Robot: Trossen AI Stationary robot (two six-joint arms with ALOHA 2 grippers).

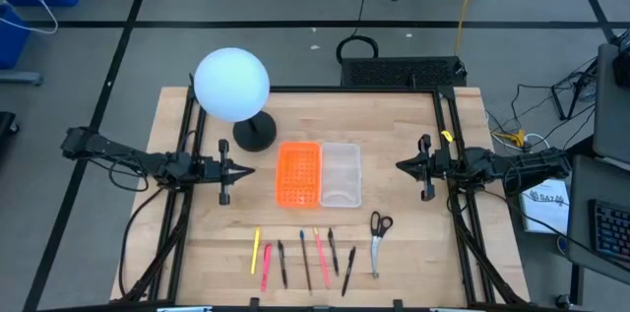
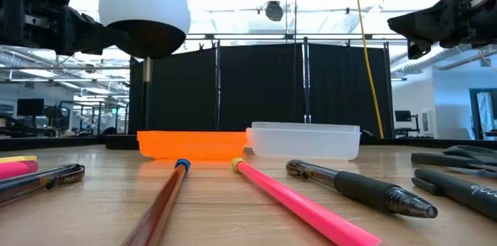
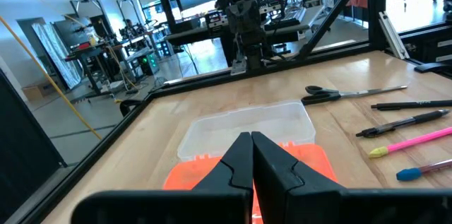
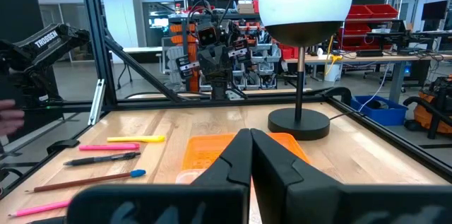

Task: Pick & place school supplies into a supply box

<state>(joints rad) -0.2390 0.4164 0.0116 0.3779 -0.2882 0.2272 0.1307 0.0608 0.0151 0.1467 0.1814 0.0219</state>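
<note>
The clear plastic supply box (image 1: 341, 173) rests flat at the table's middle, joined to an orange perforated panel (image 1: 298, 173) on its left. Several pens and pencils (image 1: 301, 257), yellow, pink, red and dark, lie in a row near the table's near edge. Black-handled scissors (image 1: 379, 239) lie flat to their right. My left gripper (image 1: 250, 169) hovers shut left of the panel, above the table. My right gripper (image 1: 400, 164) hovers shut right of the box. Both hold nothing.
A lamp with a white globe (image 1: 231, 84) stands on a dark round base (image 1: 255, 134) behind the orange panel. Dark frame rails (image 1: 187, 155) run along the table's left and right sides. Bare wood lies between the box and the row of pens.
</note>
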